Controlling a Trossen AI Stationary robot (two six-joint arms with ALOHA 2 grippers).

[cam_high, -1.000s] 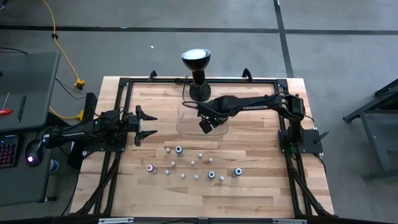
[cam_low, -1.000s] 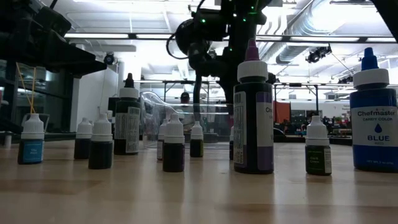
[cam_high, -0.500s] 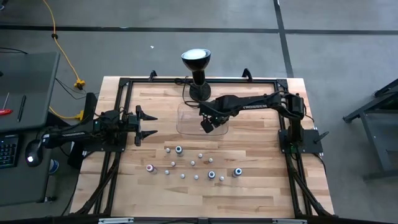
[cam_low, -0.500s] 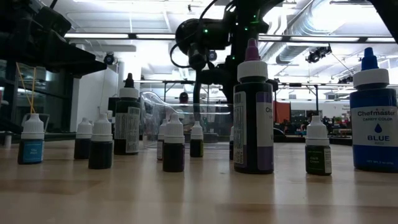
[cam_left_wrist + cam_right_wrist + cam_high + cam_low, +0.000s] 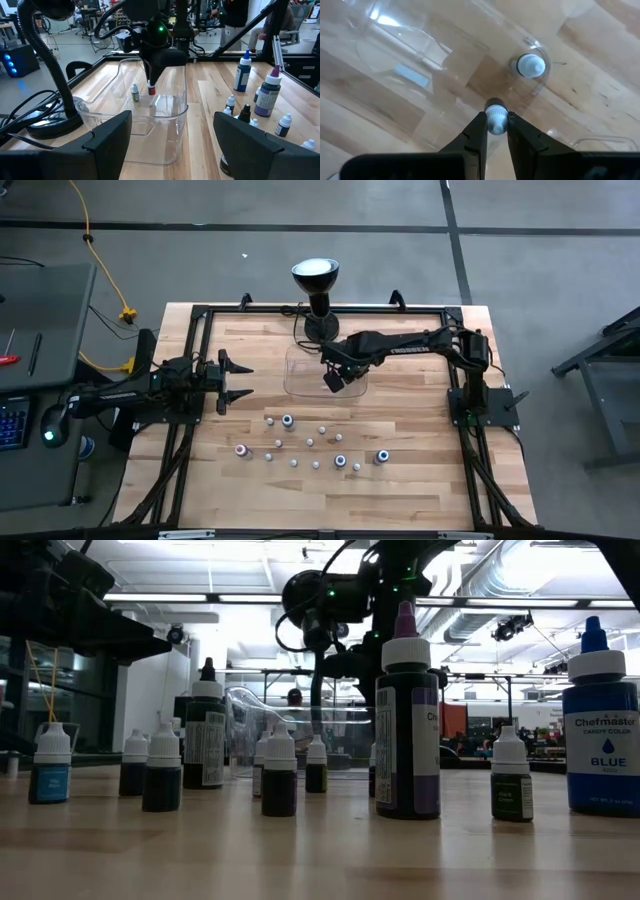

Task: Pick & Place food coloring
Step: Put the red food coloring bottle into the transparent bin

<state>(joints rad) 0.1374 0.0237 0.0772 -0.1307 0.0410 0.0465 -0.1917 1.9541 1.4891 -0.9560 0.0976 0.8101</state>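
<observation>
The left gripper (image 5: 238,381) waits at the left side of the table (image 5: 420,480), its jaws spread wide and holding nothing. In the middle, the right gripper (image 5: 495,131) hangs over the clear tray (image 5: 165,145), pinching a little bottle (image 5: 495,115) by its cap. One bottle (image 5: 530,65) already stands in the tray. I'd lower it until it touches the tray floor, then let go slowly so it stays standing. More bottles (image 5: 315,445) wait on the table near the front.

Bright ceiling lights (image 5: 300,590) glare in the low view, leaving the bottles (image 5: 407,720) dark and backlit.
</observation>
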